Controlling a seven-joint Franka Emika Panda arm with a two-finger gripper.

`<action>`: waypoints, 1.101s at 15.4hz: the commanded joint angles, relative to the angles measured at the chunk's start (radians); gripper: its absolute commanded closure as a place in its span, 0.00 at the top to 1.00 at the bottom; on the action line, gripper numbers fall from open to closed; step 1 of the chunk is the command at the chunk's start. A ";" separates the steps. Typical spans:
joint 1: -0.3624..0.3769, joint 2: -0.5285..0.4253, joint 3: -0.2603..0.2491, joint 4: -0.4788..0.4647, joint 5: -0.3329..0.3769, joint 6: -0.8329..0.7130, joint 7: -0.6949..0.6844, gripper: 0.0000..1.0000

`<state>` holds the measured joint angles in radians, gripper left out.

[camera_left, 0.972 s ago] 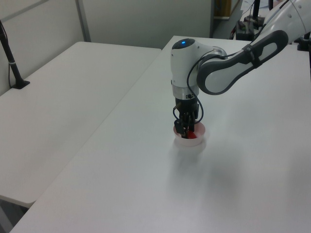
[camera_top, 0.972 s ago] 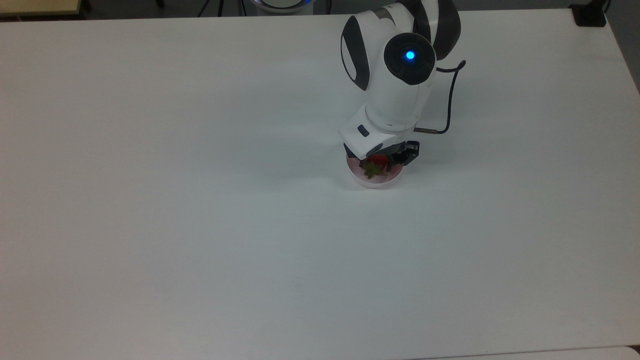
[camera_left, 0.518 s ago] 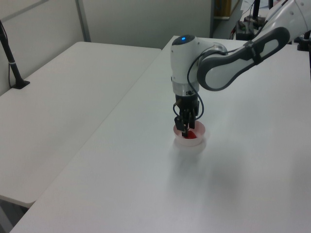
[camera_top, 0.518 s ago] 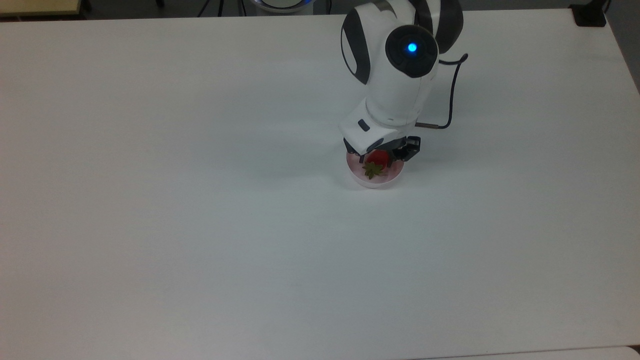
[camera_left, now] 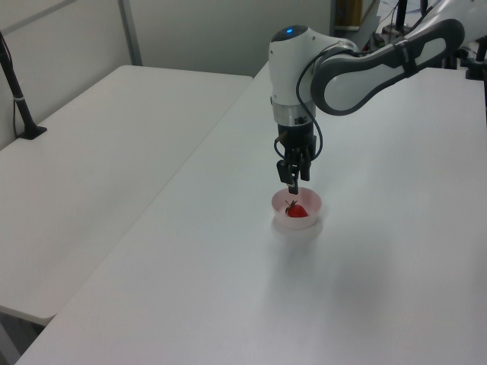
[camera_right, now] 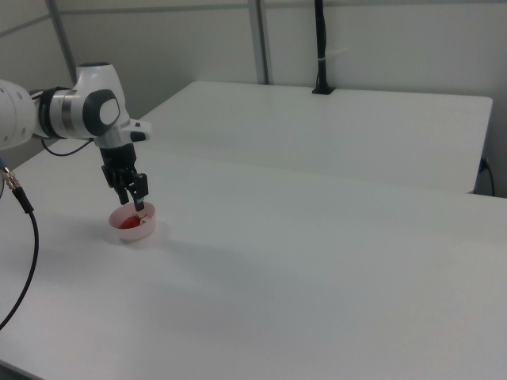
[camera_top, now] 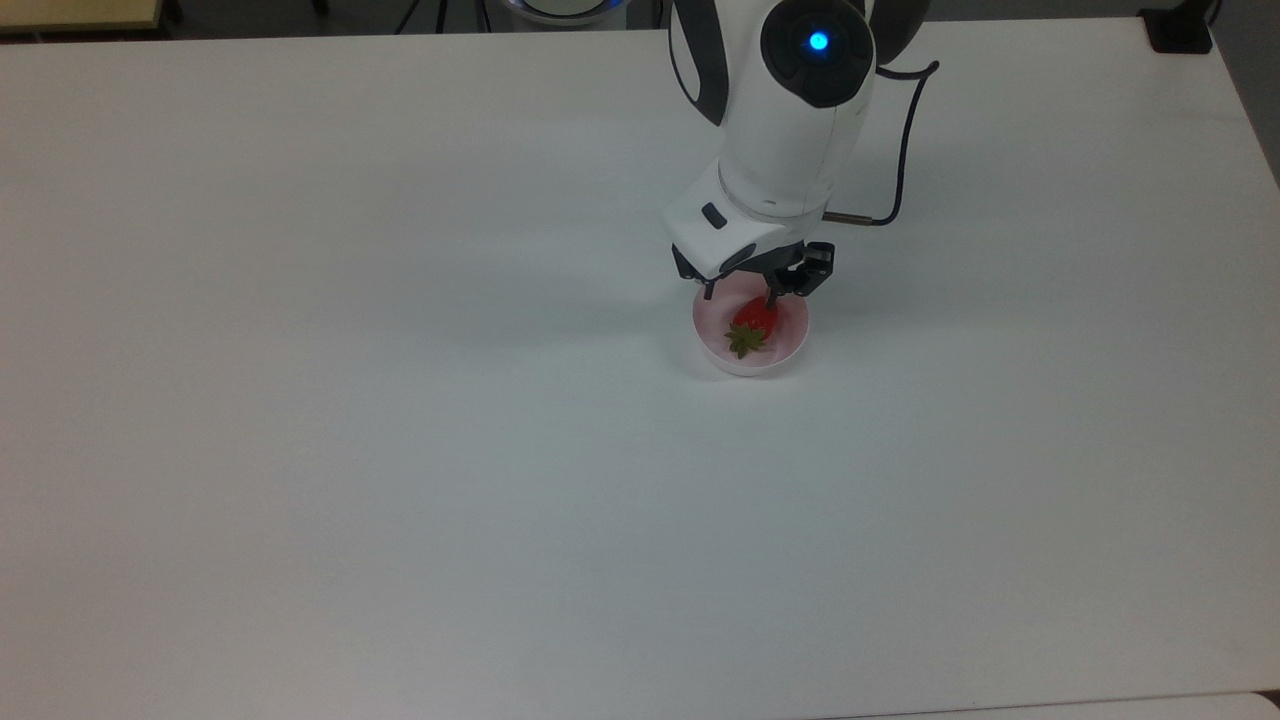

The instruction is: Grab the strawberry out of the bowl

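Strawberry point(camera_top: 750, 325) is sitting in the pale pink bowl point(camera_top: 790, 353), red body toward 12 o'clock and the green cap toward 6 o'clock in the top view. The bowl is on the white bench point(camera_top: 400, 400), a bit toward 2 o'clock of the middle. The gripper point(camera_left: 293, 181) hangs above the bowl, clear of the berry in the left view, fingers pointing straight down and holding nothing; the fingers are a bit over half open. In the right view the bowl point(camera_right: 135, 228) is at about 9 o'clock with the gripper point(camera_right: 136, 198) right over it. A black cable point(camera_top: 903, 150) loops off the arm's wrist.
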<state>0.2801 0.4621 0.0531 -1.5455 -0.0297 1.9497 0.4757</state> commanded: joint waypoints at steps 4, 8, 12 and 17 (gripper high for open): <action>0.013 0.029 -0.001 -0.013 -0.009 0.047 0.017 0.82; 0.017 0.064 -0.001 -0.016 -0.012 0.089 0.024 0.88; 0.016 0.072 -0.001 -0.038 -0.012 0.091 0.023 0.92; 0.017 0.084 -0.001 -0.050 -0.012 0.091 0.024 0.92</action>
<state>0.2902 0.5573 0.0544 -1.5621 -0.0297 2.0186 0.4804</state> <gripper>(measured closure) 0.075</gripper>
